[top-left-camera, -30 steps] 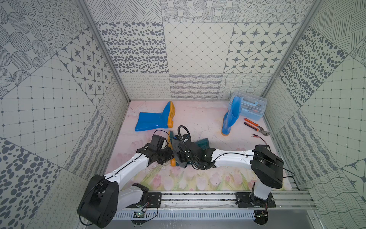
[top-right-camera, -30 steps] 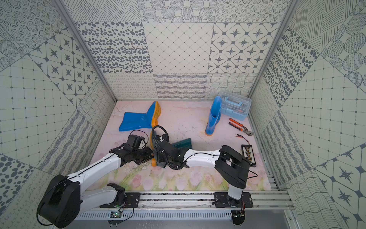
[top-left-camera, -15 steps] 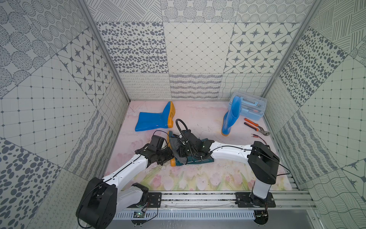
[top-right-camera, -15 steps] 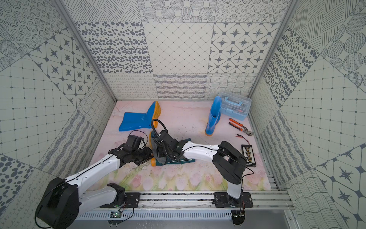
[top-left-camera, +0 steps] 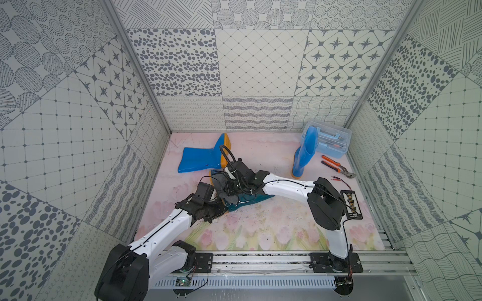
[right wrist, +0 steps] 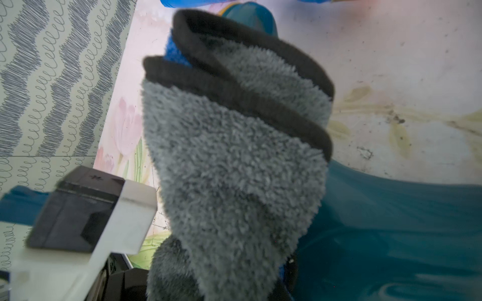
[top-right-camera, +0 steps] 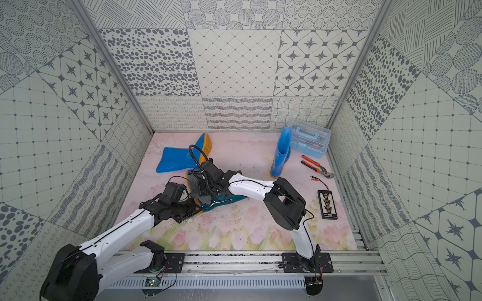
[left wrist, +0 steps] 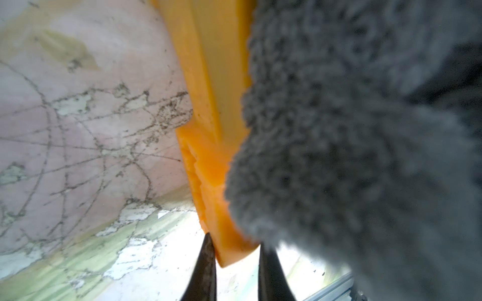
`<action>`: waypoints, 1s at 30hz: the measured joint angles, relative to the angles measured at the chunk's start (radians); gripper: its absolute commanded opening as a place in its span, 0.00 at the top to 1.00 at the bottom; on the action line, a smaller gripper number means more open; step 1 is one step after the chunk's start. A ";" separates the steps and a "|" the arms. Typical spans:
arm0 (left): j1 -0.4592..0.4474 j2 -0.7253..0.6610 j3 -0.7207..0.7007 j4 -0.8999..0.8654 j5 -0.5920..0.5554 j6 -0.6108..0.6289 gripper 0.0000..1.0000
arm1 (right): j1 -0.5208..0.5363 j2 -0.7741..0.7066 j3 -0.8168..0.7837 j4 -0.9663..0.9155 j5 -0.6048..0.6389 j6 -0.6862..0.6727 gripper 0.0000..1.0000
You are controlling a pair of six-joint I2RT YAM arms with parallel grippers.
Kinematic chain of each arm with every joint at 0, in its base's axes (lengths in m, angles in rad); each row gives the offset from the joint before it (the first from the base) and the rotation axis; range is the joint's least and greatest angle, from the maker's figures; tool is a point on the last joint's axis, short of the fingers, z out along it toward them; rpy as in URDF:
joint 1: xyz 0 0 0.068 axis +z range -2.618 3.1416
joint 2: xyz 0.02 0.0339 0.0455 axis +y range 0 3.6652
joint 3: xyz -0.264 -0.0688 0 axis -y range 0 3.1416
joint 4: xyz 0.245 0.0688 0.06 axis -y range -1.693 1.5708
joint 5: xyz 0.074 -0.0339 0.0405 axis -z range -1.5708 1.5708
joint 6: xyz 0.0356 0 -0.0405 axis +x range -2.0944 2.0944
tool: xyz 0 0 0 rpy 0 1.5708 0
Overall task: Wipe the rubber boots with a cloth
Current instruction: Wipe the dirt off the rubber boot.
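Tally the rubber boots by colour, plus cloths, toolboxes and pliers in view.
Bright blue glossy rubber boots with orange soles: 2, one lying, one upright
Dark teal glossy rubber boot: 1
Grey fluffy cloth with dark edging: 1
Clear blue plastic toolbox: 1
Orange-handled pliers: 1
Total: 6

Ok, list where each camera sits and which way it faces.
Top views: high behind the robot, looking down and forward at the table; left arm and right arm show.
Left wrist: on the left arm, facing along its fingers, pinching the teal boot by its orange sole.
Right wrist: on the right arm, facing the cloth, that boot behind; fingers hidden.
Shared: both wrist views show cloth and teal boot.
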 measured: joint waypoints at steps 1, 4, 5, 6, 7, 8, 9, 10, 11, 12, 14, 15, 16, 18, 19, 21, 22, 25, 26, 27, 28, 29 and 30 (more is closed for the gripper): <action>-0.003 -0.002 -0.005 0.005 0.010 0.002 1.00 | 0.002 -0.011 -0.025 0.024 0.006 0.003 1.00; -0.002 0.008 -0.017 -0.021 0.005 -0.003 1.00 | 0.010 -0.055 -0.118 0.098 0.019 0.017 1.00; -0.003 0.010 -0.017 -0.024 0.007 -0.004 1.00 | 0.018 -0.072 -0.151 0.119 0.024 0.025 1.00; -0.003 0.011 -0.017 -0.029 0.008 -0.004 1.00 | 0.029 -0.090 -0.190 0.145 0.034 0.035 1.00; -0.003 0.012 -0.016 -0.035 0.008 -0.004 1.00 | 0.040 -0.107 -0.223 0.166 0.041 0.046 1.00; -0.003 0.012 -0.014 -0.041 0.008 -0.004 1.00 | 0.051 -0.121 -0.251 0.183 0.048 0.058 1.00; -0.003 0.012 -0.013 -0.048 0.008 -0.003 1.00 | 0.065 -0.135 -0.285 0.207 0.060 0.074 1.00; -0.003 0.011 -0.010 -0.055 0.008 -0.003 1.00 | 0.076 -0.148 -0.311 0.228 0.071 0.089 1.00; -0.003 0.009 -0.006 -0.061 0.008 -0.003 1.00 | 0.084 -0.157 -0.328 0.238 0.080 0.098 1.00; -0.003 0.004 -0.001 -0.071 0.008 -0.003 1.00 | 0.092 -0.169 -0.345 0.249 0.089 0.111 1.00; -0.003 -0.015 0.013 -0.095 0.006 -0.003 1.00 | 0.106 -0.191 -0.367 0.245 0.098 0.126 1.00; -0.002 -0.029 0.021 -0.109 0.002 -0.003 1.00 | 0.116 -0.203 -0.378 0.228 0.096 0.133 1.00; -0.001 -0.045 0.030 -0.122 -0.002 -0.003 0.96 | 0.127 -0.212 -0.386 0.208 0.096 0.137 1.00; 0.009 -0.082 0.048 -0.151 -0.012 -0.002 0.81 | 0.144 -0.229 -0.394 0.162 0.097 0.139 1.00; 0.018 -0.099 0.056 -0.163 -0.017 0.001 0.74 | 0.147 -0.238 -0.394 0.133 0.098 0.136 1.00; 0.044 -0.123 0.072 -0.179 -0.026 0.000 0.60 | 0.148 -0.257 -0.381 0.067 0.100 0.115 1.00; 0.062 -0.127 0.080 -0.180 -0.029 -0.001 0.55 | 0.142 -0.261 -0.365 0.034 0.100 0.099 1.00; 0.106 -0.097 0.112 -0.177 -0.038 -0.003 0.50 | 0.084 -0.264 -0.282 -0.035 0.100 0.042 1.00; 0.117 -0.075 0.126 -0.176 -0.038 -0.003 0.49 | 0.057 -0.264 -0.252 -0.046 0.101 0.024 1.00; 0.129 -0.041 0.145 -0.174 -0.040 -0.002 0.49 | 0.026 -0.264 -0.217 -0.055 0.102 0.003 1.00; 0.139 -0.004 0.168 -0.170 -0.042 0.000 0.48 | -0.004 -0.264 -0.185 -0.060 0.103 -0.014 1.00; 0.148 0.030 0.188 -0.166 -0.043 0.002 0.48 | -0.029 -0.264 -0.156 -0.062 0.104 -0.030 1.00; 0.156 0.069 0.211 -0.159 -0.045 0.004 0.47 | -0.057 -0.262 -0.127 -0.063 0.105 -0.047 1.00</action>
